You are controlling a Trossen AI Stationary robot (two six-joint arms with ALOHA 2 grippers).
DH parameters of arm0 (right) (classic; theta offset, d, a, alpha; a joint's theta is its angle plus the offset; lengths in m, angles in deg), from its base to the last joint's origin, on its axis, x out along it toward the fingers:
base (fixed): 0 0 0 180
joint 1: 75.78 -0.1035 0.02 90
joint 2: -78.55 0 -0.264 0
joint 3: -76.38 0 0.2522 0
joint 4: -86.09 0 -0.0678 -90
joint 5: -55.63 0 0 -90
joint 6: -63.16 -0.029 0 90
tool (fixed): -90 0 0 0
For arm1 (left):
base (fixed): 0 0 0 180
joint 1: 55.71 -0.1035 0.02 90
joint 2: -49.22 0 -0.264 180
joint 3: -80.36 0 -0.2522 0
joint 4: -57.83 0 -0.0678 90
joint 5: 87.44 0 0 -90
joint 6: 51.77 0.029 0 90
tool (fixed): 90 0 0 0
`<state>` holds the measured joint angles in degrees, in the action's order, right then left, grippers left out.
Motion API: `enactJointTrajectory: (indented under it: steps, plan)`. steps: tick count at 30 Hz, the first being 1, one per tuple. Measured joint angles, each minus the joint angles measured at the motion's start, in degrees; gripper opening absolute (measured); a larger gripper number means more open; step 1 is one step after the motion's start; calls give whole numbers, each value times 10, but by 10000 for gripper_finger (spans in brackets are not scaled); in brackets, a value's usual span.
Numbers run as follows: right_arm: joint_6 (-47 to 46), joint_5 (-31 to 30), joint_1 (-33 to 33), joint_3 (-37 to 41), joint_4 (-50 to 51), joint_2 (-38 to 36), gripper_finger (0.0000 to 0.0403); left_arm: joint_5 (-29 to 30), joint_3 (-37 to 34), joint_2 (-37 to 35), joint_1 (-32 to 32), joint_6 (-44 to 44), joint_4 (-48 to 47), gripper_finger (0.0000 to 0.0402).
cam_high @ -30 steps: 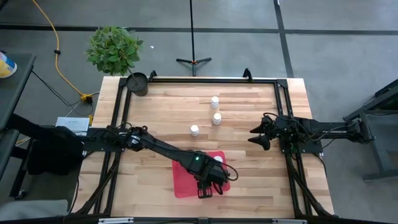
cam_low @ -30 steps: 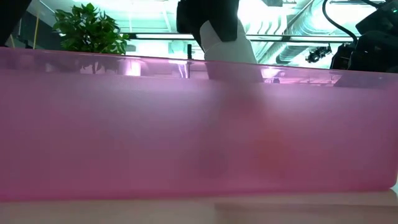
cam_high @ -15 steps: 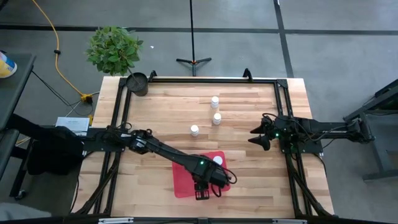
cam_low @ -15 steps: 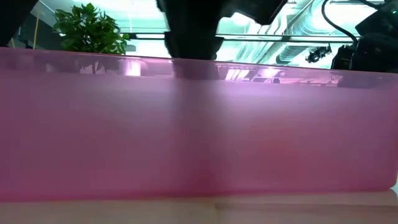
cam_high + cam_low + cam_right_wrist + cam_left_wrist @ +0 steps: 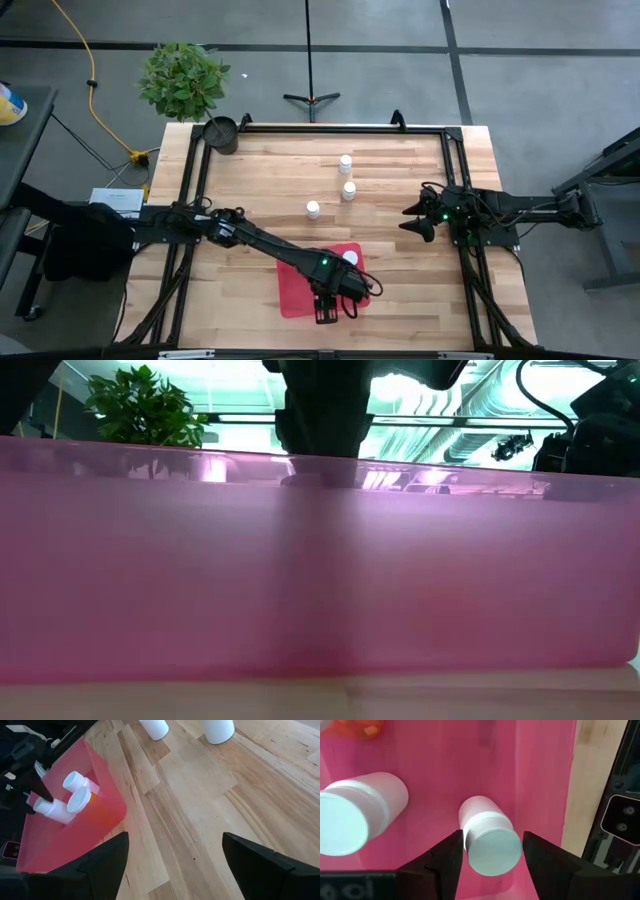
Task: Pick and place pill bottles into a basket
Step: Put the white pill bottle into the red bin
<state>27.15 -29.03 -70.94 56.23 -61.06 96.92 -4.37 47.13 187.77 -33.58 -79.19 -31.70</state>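
The red tray (image 5: 300, 290) lies on the wooden table (image 5: 260, 190) near its front edge, and everything else is placed from it. The left gripper (image 5: 490, 857) is down inside the tray at its front side, fingers parted a little on either side of a white pill bottle (image 5: 487, 840) that stands upright on the tray floor, its cap toward the camera; narrow gaps show beside the cap, so the bottle looks let go. A second white bottle (image 5: 360, 812) stands just beside it in the tray, and an orange one (image 5: 362, 726) farther in. Three more bottles (image 5: 344, 177) stand upright on the bare wood behind the tray, well apart from it. The right gripper (image 5: 418, 220) waits above the table, off to the tray's right and behind it, fingers spread wide.

A dark round pot (image 5: 221, 133) sits at the far left corner of the table, its plant (image 5: 183, 78) leaning out over the grey floor beyond it.

The low view is almost filled by the tray's translucent wall (image 5: 320, 570), hiding the bottles that the right wrist view shows clustered inside.
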Motion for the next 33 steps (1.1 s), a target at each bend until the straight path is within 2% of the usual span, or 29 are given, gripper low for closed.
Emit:
enactJointTrajectory:
  steps: [7,12,21,28,33]
  plan:
    - [0,0,0,0,0,0,312,2,0,0,-4,2,0,231]
    - [0,0,0,0,0,0,312,-2,20,-3,-30,0,-4,233]
    - [0,-1,0,0,0,1,312,-33,21,-67,-74,-17,36,234]
    - [3,-8,0,0,0,-1,312,-9,20,-107,-96,-13,63,234]
    - [2,-9,0,0,2,1,312,67,18,-140,-117,-4,36,234]
